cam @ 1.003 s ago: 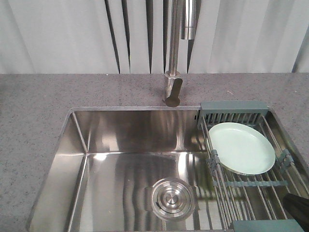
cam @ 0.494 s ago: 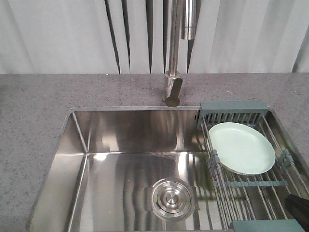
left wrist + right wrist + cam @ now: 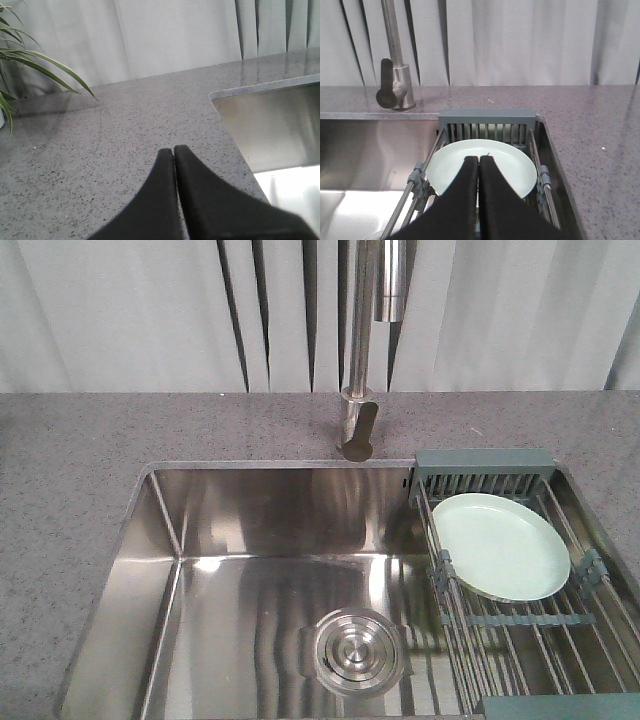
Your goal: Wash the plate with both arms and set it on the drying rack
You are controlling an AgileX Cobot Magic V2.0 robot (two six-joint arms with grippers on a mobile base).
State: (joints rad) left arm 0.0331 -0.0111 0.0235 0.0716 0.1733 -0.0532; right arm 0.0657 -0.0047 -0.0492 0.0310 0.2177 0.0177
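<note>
**A:** Where is the plate [image 3: 502, 545]?

**B:** In the front view you find it at the right of the frame, lying nearly flat on the wires of the drying rack [image 3: 484, 470], which spans the right end of the steel sink [image 3: 260, 570]. It sits just below the rack's slotted grey-green end piece. The tap [image 3: 360, 390] stands at top centre, and no water shows.

**A:** What are the 2 grippers doing?

**B:** Neither appears in the front view. In the left wrist view, the left gripper [image 3: 174, 150] fills the bottom centre with its 2 jaws pressed together, holding nothing, above the speckled countertop [image 3: 100, 150] to the left of the sink corner. A plant's leaves [image 3: 40, 65] enter at upper left. In the right wrist view, the right gripper [image 3: 479, 159] is likewise closed and empty, pointing at the plate from the bottom centre, apart from it as far as you can tell.

**A:** Which step is this?

**B:** Probably the very end, with the plate racked and both arms clear, though you cannot tell whether it is washed. If so, nothing remains but to park the arms.
</note>
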